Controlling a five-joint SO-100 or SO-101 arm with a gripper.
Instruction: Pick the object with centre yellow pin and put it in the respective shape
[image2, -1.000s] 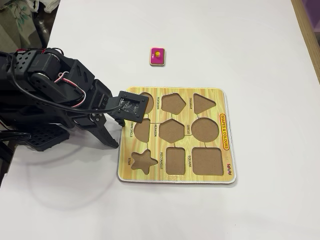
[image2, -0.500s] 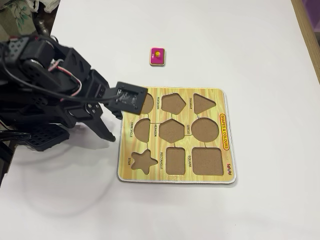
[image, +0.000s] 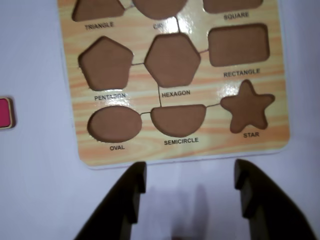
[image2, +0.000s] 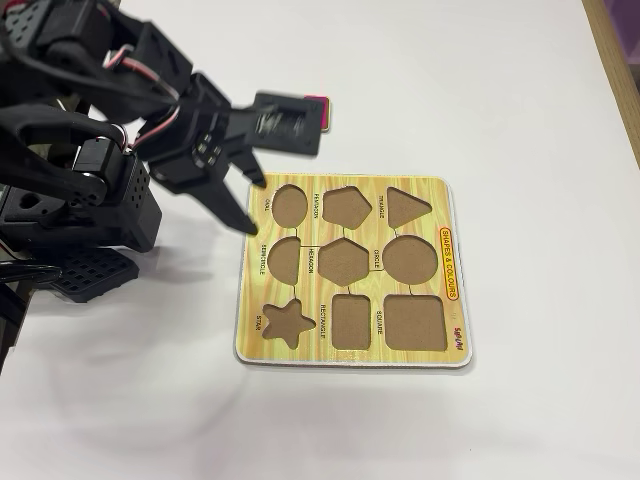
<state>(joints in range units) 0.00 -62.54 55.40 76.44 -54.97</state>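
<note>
Only one pink piece (image: 5, 113), two spread fingers (image: 131, 192).

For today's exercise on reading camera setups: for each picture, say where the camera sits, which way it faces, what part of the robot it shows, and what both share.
Wrist view: rides on the arm, looking down past the open gripper at the puzzle board; the pink piece peeks in at the left edge.
Fixed view: stands above the table, looking down; the black arm fills the left side, with the gripper over the table.
Shared: the puzzle board, the rectangle cutout and the pink piece.
</note>
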